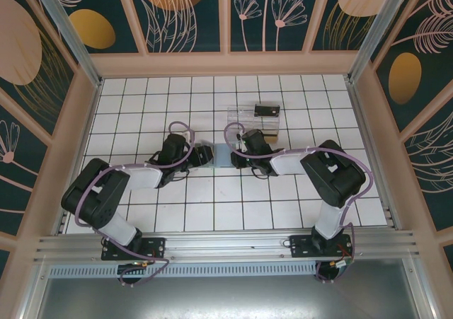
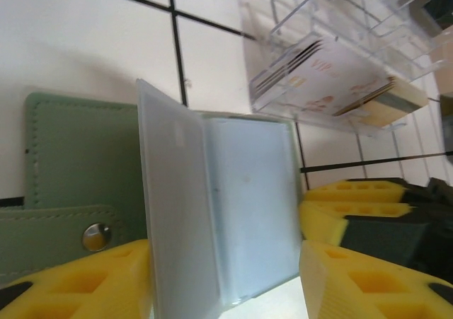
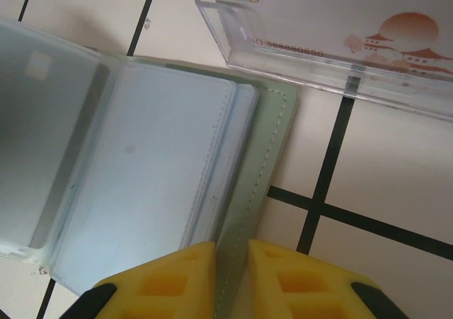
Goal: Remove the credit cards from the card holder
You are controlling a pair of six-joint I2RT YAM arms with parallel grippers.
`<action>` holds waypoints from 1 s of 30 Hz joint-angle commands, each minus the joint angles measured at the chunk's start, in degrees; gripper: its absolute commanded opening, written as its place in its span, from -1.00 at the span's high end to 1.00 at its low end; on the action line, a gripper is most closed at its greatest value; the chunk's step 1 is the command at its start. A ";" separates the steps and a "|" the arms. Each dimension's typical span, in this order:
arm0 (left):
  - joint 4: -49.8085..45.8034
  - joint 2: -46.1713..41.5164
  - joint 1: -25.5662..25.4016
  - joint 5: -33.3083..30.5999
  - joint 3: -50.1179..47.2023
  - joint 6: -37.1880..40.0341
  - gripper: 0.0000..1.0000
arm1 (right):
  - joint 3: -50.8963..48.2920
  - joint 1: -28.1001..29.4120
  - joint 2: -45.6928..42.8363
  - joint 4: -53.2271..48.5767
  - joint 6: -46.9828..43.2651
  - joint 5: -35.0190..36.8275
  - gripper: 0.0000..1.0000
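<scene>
Your right gripper [image 3: 230, 254] is pinching the green holder [image 3: 263, 160] by its cover edge. Your left gripper [image 2: 223, 254] is straddling its clear sleeves [image 2: 248, 206], jaws apart. It's lying open on the tiles [image 1: 212, 213], with a tray [image 3: 283, 59] of cards [image 2: 318, 78] just beyond.

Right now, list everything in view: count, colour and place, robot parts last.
card holder: one, grey-green, lying open on the table between the arms.
clear sleeves: several, frosted, inside the card holder, one leaf standing up.
tray: one, clear plastic, just beyond the card holder.
cards: several, pale with print, in the tray.
black card: one, at the tray's far side.
table: one, white tiles with dark lines.
left arm, right arm: two, black and white, reaching in from the near edge.
left fingers: two, yellow, spread either side of the sleeves.
right fingers: two, yellow, closed on the card holder's edge.
</scene>
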 commanded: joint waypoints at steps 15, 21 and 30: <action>-3.21 -0.10 0.10 -3.76 1.78 1.39 -0.11 | 0.80 1.00 1.06 0.62 1.11 -0.14 0.56; -4.22 1.94 0.14 -3.88 2.23 1.87 -0.10 | 0.81 1.10 1.05 0.60 1.11 -0.09 0.56; -5.17 1.94 0.14 -5.78 2.14 1.65 -0.09 | 0.87 1.10 1.30 0.62 1.20 -0.35 0.56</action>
